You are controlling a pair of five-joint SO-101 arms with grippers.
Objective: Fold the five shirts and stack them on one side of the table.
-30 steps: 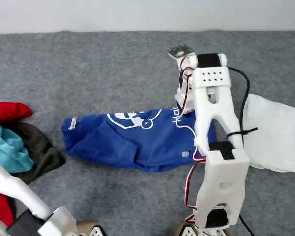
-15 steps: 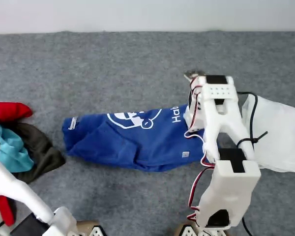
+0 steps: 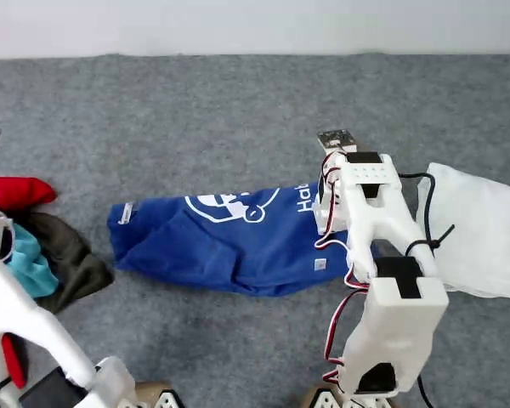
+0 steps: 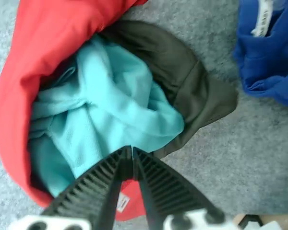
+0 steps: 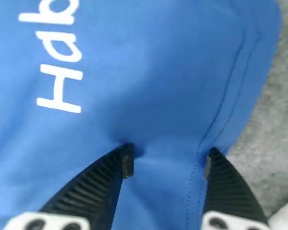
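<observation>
At the nine o'clock edge of the grey table (image 3: 195,110) lies a loose heap of three unfolded shirts: a red shirt (image 3: 13,191), a teal shirt (image 3: 30,263) bunched inside it, and a dark olive shirt (image 3: 68,255) spilling toward the centre. The left gripper (image 4: 132,153) hangs above the teal one, jaws closed tip to tip on nothing I can see.

In the middle, a blue shirt (image 3: 229,242) lies in a long rumpled band from nine to three o'clock. At its three o'clock end the right gripper (image 5: 167,162) presses down with jaws parted, one tip dimpling the cloth and the stitched hem running between them.

At three o'clock a white shirt (image 3: 484,238) lies flat and looks folded. It does not touch the blue one.

The step in hand looks like taking hold of the blue hem to fold it. To do it well, the jaws should close on every layer at the seam, lift only a little, and carry the edge toward nine o'clock without dragging the whole shirt or nudging the white one.

Count: five shirts, one of each colour; two grippers.
</observation>
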